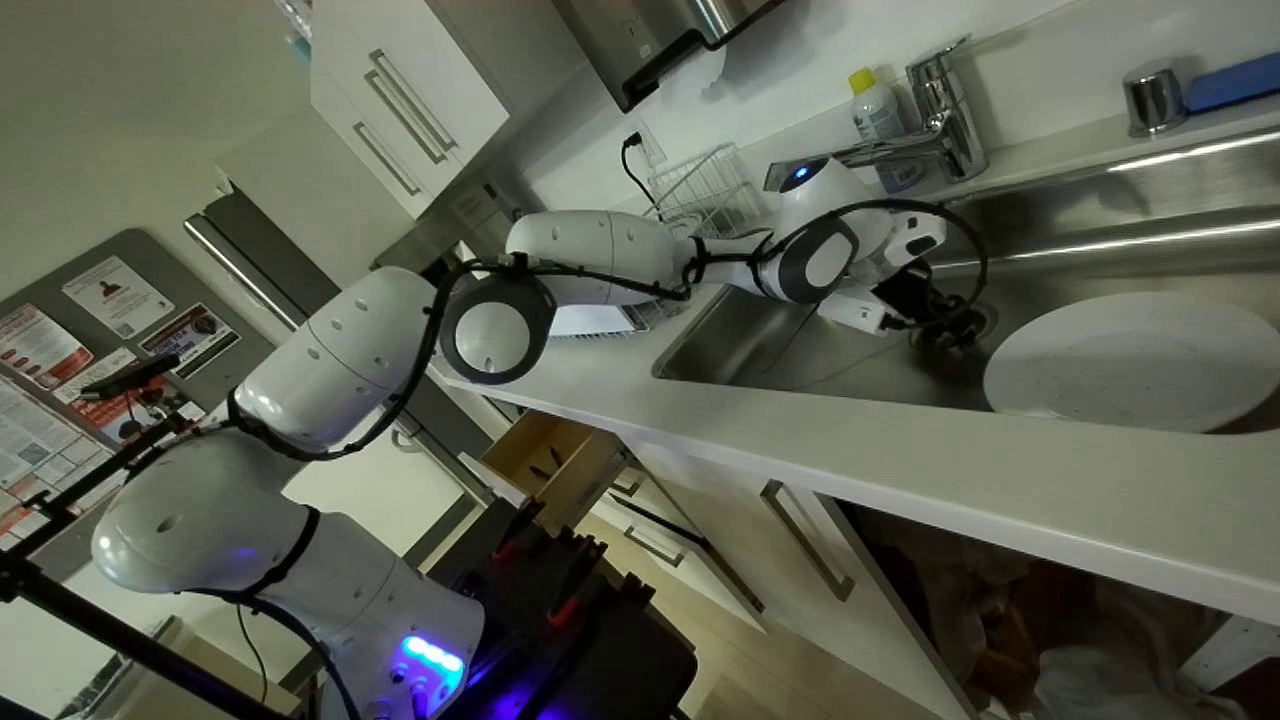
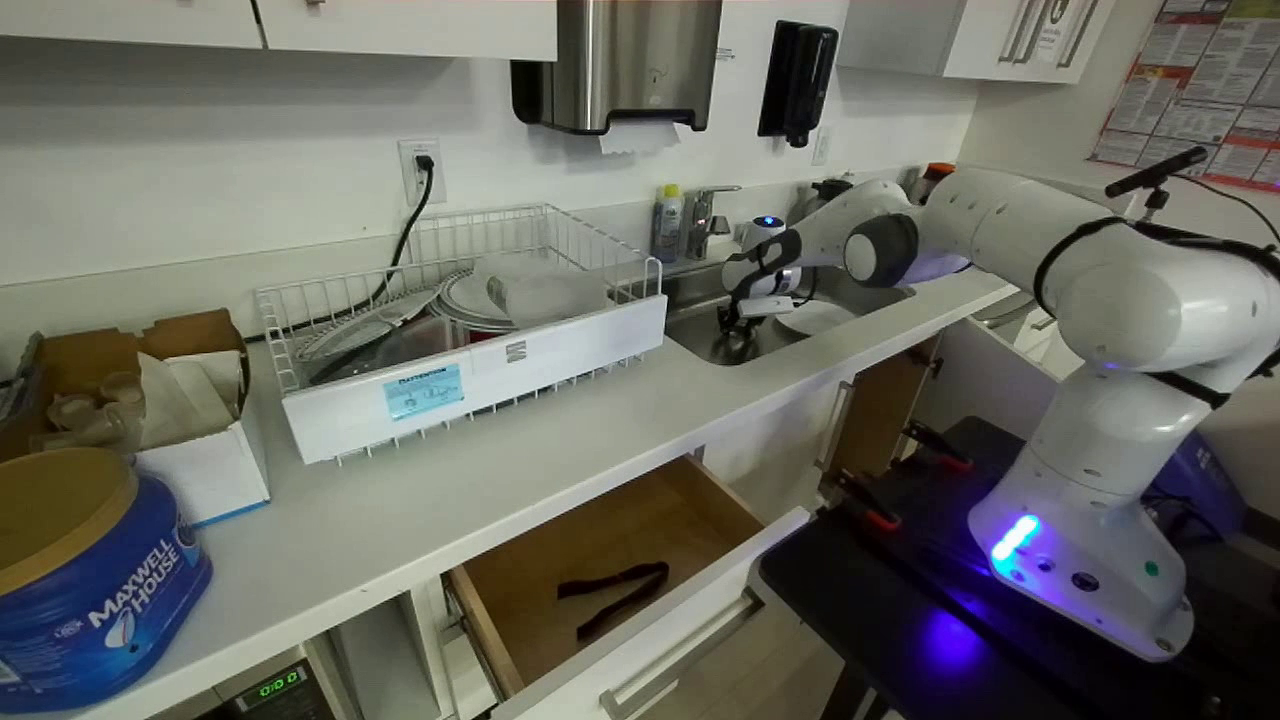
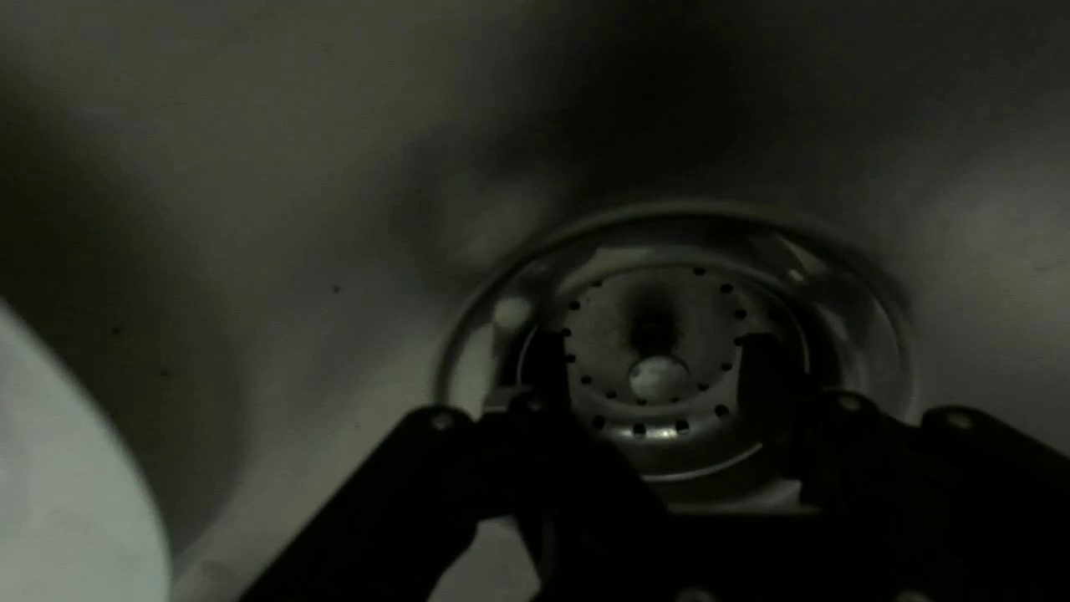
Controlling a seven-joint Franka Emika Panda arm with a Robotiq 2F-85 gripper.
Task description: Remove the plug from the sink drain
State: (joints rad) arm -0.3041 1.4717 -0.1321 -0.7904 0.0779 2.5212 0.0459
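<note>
Your reach looks abt. done: claw [image 3: 656,364] wide w/ nothing pinched, straddling the middle of the plug [image 3: 659,378] in the wrist view, plug seated in the drain [image 3: 876,347], so you've prob. got grip, pull-out & set-down left to do.

Yeah, I'm in a kitchen: sink [image 1: 850,370] set in the surface [image 2: 420,490], faucet [image 1: 955,130] at its back edge, dish rack [image 2: 480,378], Maxwell House tub [image 2: 100,585] near the front edge. Towel dispenser [image 2: 640,65] and wall notices [image 2: 1200,95] look workplace-y.
</note>
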